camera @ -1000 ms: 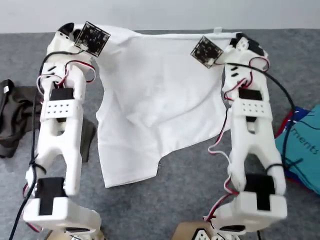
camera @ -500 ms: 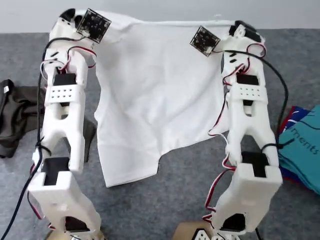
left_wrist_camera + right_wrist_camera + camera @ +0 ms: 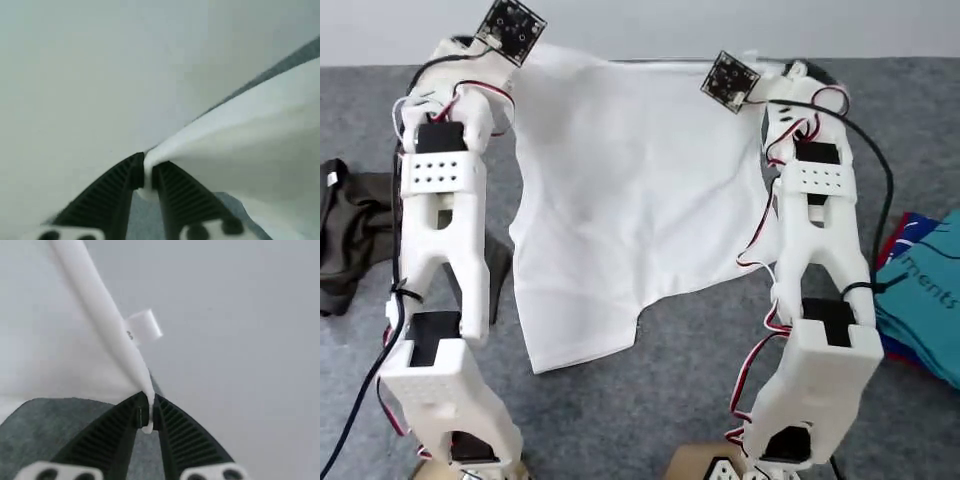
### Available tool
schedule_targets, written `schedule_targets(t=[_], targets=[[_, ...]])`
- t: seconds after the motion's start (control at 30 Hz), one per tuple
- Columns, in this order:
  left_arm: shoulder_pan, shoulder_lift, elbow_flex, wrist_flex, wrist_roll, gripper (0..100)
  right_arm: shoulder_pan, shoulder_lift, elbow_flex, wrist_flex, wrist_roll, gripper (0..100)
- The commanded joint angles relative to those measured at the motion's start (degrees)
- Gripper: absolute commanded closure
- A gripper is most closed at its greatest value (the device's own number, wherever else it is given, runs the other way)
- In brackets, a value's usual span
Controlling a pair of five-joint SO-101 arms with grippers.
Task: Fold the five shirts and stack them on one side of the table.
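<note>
My left gripper [image 3: 146, 169] and right gripper [image 3: 148, 407] each pinch the far edge of the white shirt [image 3: 640, 200], which is spread mid-table. I judge no fold made yet. A dark shirt [image 3: 345, 230] lies crumpled at left. The teal shirt [image 3: 925, 300] at right is possibly folded; I can't be sure.

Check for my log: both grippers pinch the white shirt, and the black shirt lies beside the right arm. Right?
No: the black shirt lies beside the left arm, per the high view. The left gripper and right gripper do pinch the white shirt.
</note>
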Motion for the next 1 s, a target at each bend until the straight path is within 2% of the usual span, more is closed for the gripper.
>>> schedule_targets(t=[0.0,0.27,0.43,0.67,0.8,0.97], targets=[[0.2,-1.1,-5.4,14.3,-0.2,100,0.4,-4.8,-3.7,7.4,0.3,98.7],[0.2,-1.1,-14.9,42.3,-1.2,100,1.8,-10.1,-3.7,24.5,0.3,98.7],[0.2,-1.1,-18.5,56.4,-12.3,100,2.1,-14.1,-3.7,32.9,0.3,98.7],[-1.2,-5.3,-10.9,57.5,-17.0,100,2.2,-17.0,-3.7,44.4,0.5,98.7],[-0.6,-13.8,2.2,57.5,-21.6,100,2.0,-17.8,-3.7,51.3,2.3,98.7],[2.4,-27.3,21.2,57.5,-22.2,100,2.2,-19.1,-3.7,57.7,2.2,98.7]])
